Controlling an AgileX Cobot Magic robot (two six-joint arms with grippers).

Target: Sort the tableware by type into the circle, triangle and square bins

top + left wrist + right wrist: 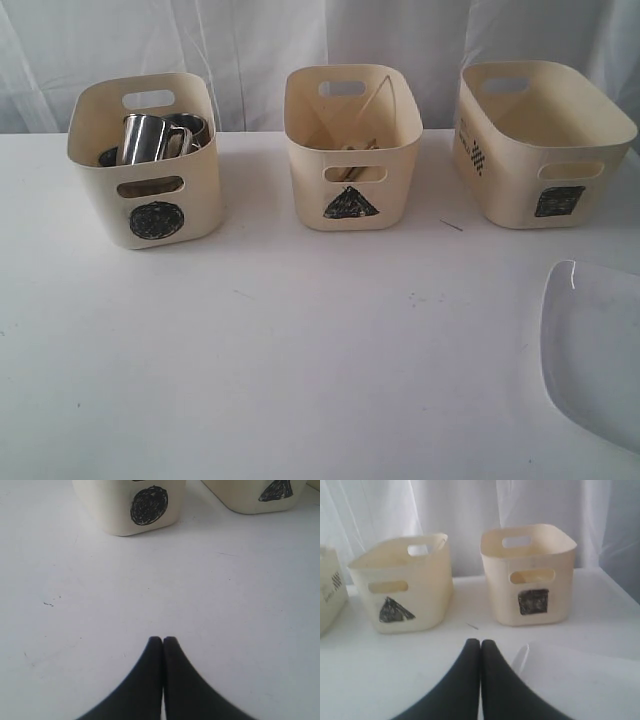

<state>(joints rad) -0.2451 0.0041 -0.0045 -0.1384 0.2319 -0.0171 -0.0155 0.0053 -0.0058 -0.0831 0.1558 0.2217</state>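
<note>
Three cream bins stand in a row at the back of the white table. The circle bin (145, 160) on the left holds steel mugs (148, 137) and bowls. The triangle bin (352, 145) in the middle has wooden chopsticks (358, 145) showing inside. On the right stands the wider square bin (540, 140), its inside looking bare. A clear plate (597, 350) lies on the table at the near right. My left gripper (163, 640) is shut and empty, short of the circle bin (130, 505). My right gripper (480, 642) is shut and empty, beside the plate (580, 680), facing the triangle bin (402, 582) and square bin (527, 572).
A white curtain hangs behind the bins. A small dark sliver (452, 225) lies on the table between the triangle and square bins. Neither arm shows in the exterior view.
</note>
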